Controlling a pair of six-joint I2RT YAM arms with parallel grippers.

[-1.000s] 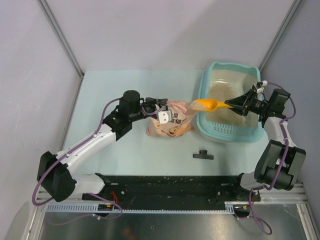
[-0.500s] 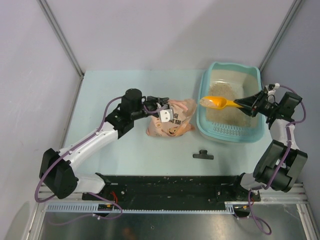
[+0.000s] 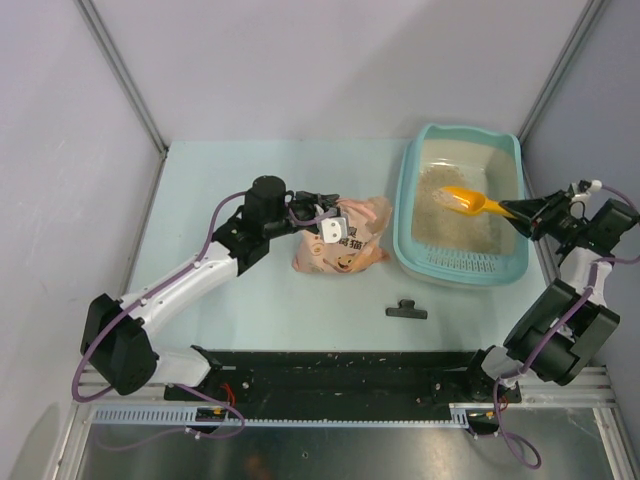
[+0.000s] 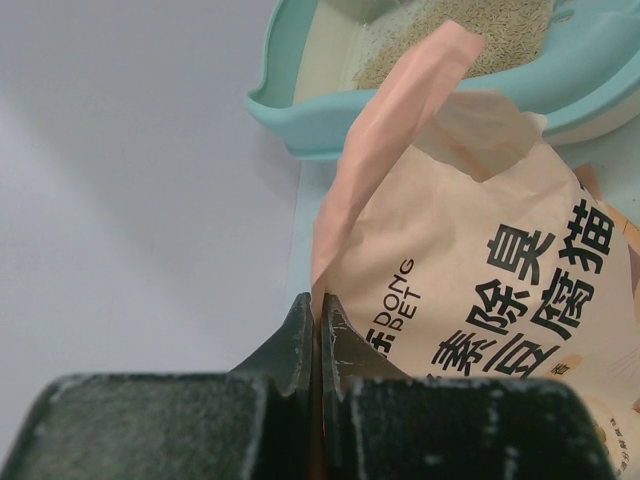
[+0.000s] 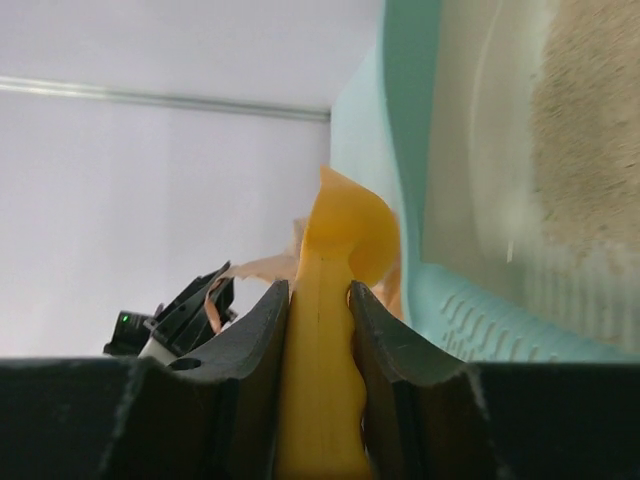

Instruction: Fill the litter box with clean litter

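The light-teal litter box [image 3: 405, 215] stands at the right of the table, with pale beige clean litter [image 3: 438, 212] spread over its floor. My right gripper [image 3: 520, 211] is shut on the handle of an orange scoop [image 3: 463, 200], whose bowl hangs over the litter inside the box. In the right wrist view the scoop [image 5: 320, 380] is pinched between both fingers of the right gripper [image 5: 319, 290], with the box wall [image 5: 410, 120] beside it. My left gripper [image 4: 319, 310] is shut on the top edge of the pink-orange bag [image 4: 480, 290], holding its mouth up beside the box [image 4: 330, 110].
A black clip [image 3: 407, 311] lies on the table in front of the box. The bag [image 3: 345, 245] sits just left of the box. Grey walls and metal posts close in the table on three sides.
My right arm has swung right, carrying the scoop from the bag's mouth over the box rim to above the litter. The left gripper and the bag have stayed put.
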